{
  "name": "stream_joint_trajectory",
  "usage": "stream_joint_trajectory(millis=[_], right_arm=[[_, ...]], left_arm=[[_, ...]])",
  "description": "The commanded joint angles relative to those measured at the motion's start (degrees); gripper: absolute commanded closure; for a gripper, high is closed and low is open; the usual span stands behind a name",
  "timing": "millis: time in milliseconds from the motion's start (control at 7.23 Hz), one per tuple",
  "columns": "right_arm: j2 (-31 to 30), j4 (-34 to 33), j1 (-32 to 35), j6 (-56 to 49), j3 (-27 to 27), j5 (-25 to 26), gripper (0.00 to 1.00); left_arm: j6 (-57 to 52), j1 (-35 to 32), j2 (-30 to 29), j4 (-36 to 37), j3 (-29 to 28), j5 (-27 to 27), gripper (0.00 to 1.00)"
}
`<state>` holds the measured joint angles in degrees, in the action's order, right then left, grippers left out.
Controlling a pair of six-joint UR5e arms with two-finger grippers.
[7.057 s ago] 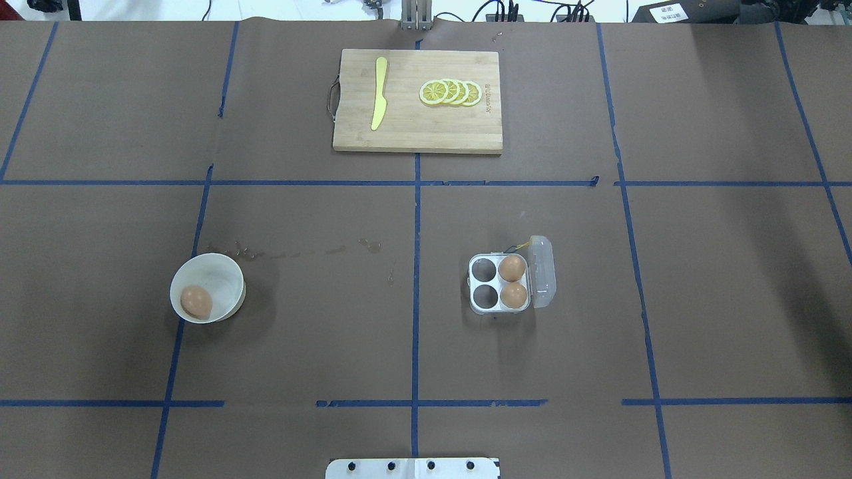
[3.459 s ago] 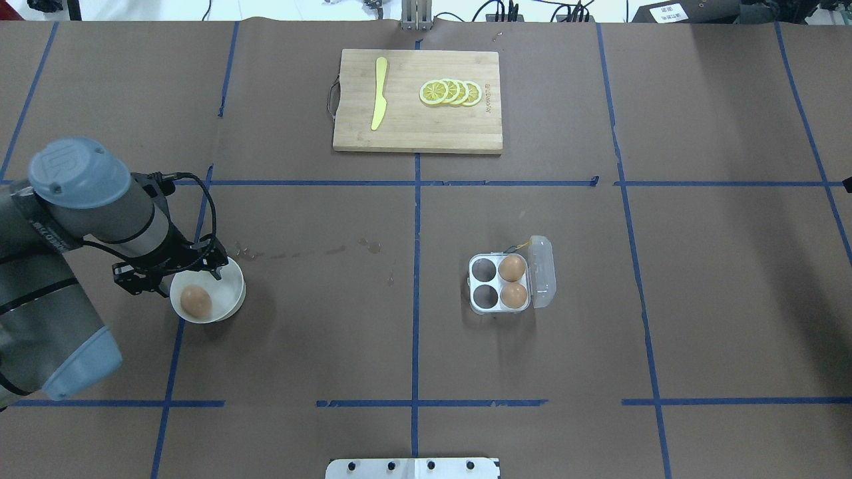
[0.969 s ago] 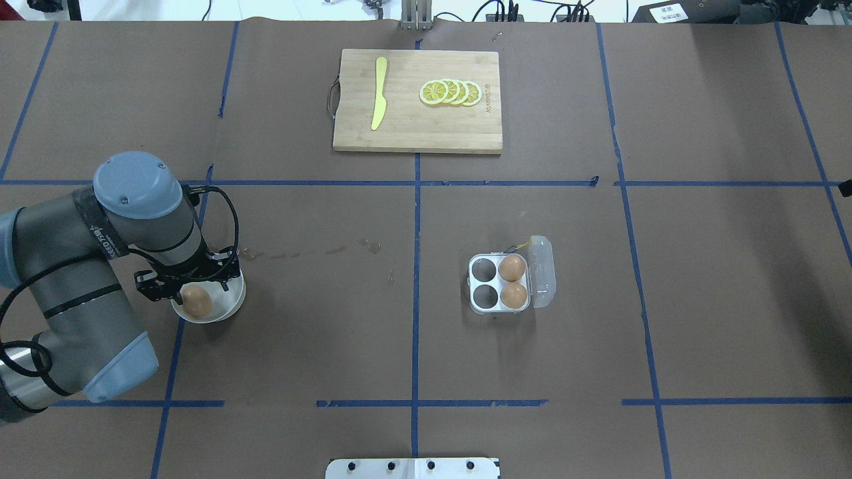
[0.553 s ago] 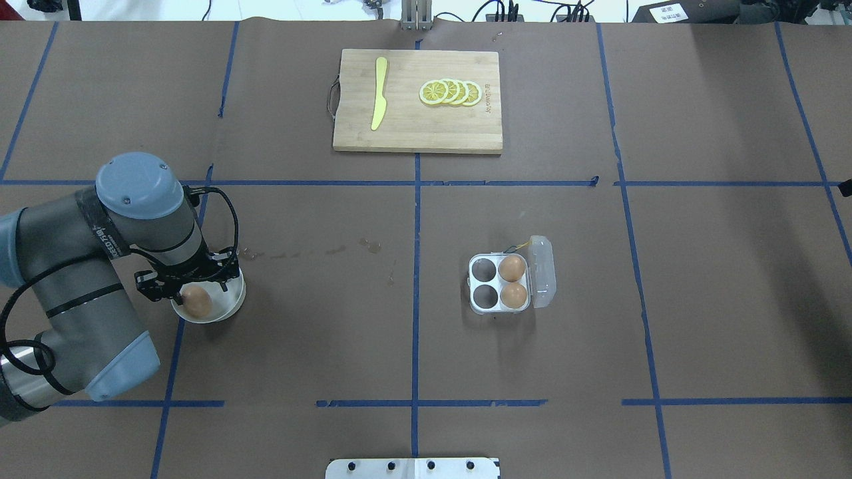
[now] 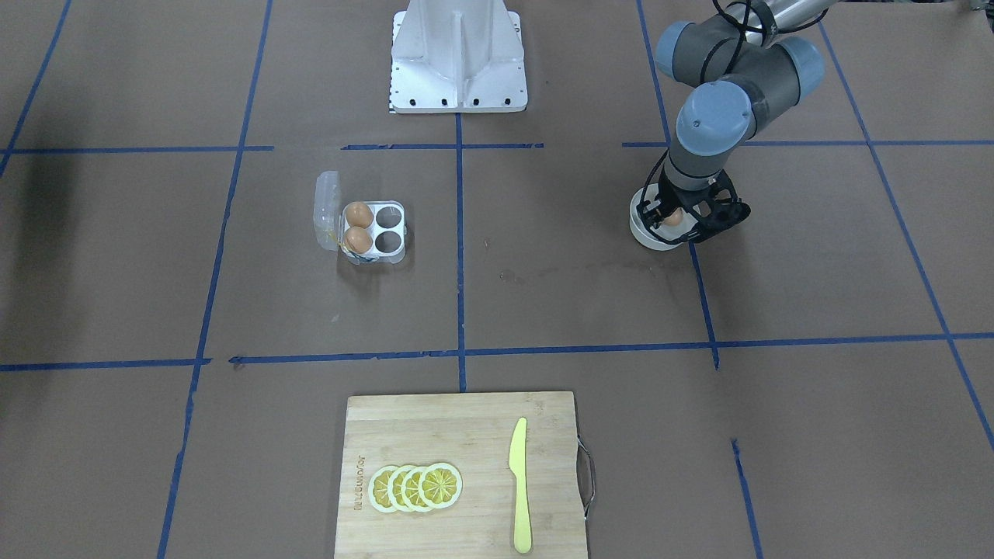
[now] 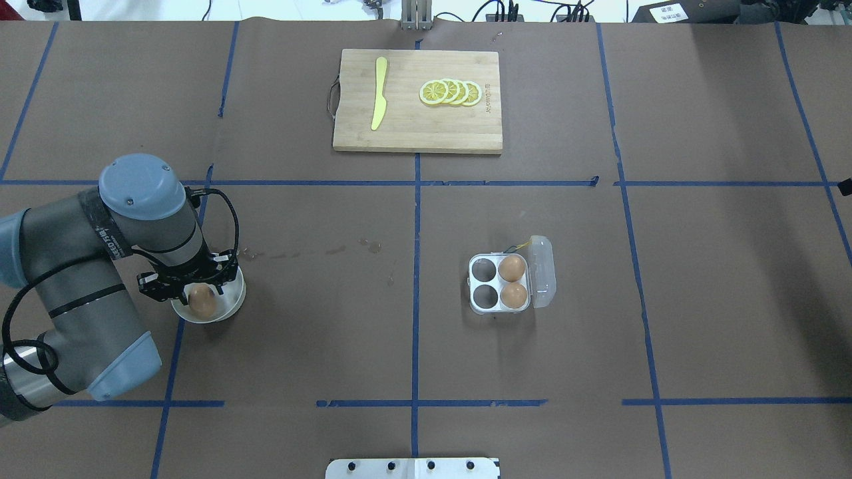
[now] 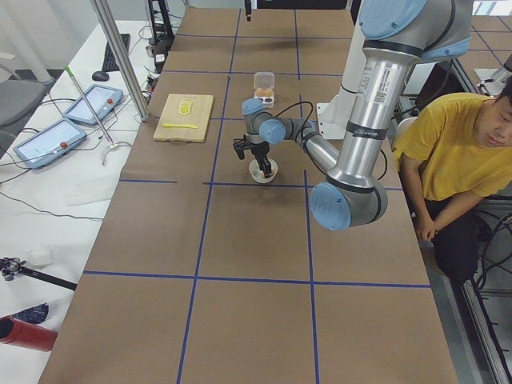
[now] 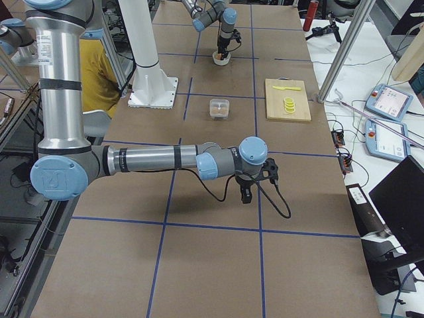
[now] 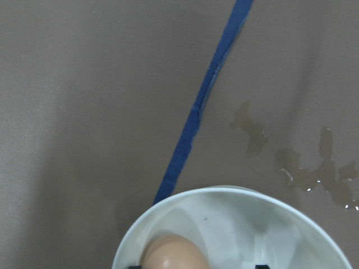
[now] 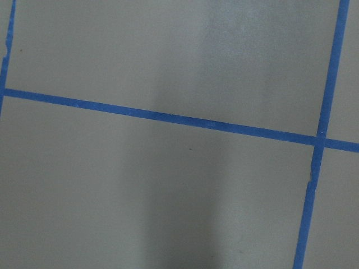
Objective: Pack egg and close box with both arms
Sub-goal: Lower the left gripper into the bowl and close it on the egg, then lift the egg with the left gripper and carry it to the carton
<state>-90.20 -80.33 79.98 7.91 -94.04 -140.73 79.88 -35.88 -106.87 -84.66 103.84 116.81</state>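
One orange-brown egg [image 6: 202, 301] lies in a round white bowl [image 6: 237, 293] at the table's left. My left gripper [image 6: 193, 291] is down in the bowl with its jaws apart on either side of the egg. In the left wrist view the egg [image 9: 174, 253] sits close to the left one of two black fingertips [image 9: 133, 266]. The clear box [image 6: 499, 311] stands right of centre, its lid [image 6: 542, 271] open to the right. Two eggs [image 6: 511, 268] fill its right cups; the left cups are empty. My right gripper [image 8: 245, 192] hangs over bare table; it is open.
A wooden cutting board [image 6: 417, 136] with a yellow knife [image 6: 379, 93] and lemon slices [image 6: 450, 92] lies at the far middle. The white robot base [image 6: 413, 468] is at the near edge. Blue tape lines cross the brown table. A person in yellow [image 7: 456, 152] sits beside the table.
My left arm has come in from the left and lowered its gripper into the bowl. In the last second the egg has shifted slightly to the right. The box has not moved.
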Motion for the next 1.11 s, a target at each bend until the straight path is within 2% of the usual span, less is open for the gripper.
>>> stream_joint_trajectory(millis=[0,553,969], right_arm=[[0.02,0.00,0.00,0.00,0.00,0.01,0.00],[0.02,0.00,0.00,0.09,-0.09,-0.08,0.00],[0.02,0.00,0.00,0.09,-0.09,-0.08,0.00]], left_arm=[[-0.08,0.02,-0.09,0.20,0.13,0.00,1.00],[-0.17,-1.12,-2.55,8.36,4.33,0.00,1.00],[0.01,-1.91,-10.08,10.84,3.92,0.09,1.00]])
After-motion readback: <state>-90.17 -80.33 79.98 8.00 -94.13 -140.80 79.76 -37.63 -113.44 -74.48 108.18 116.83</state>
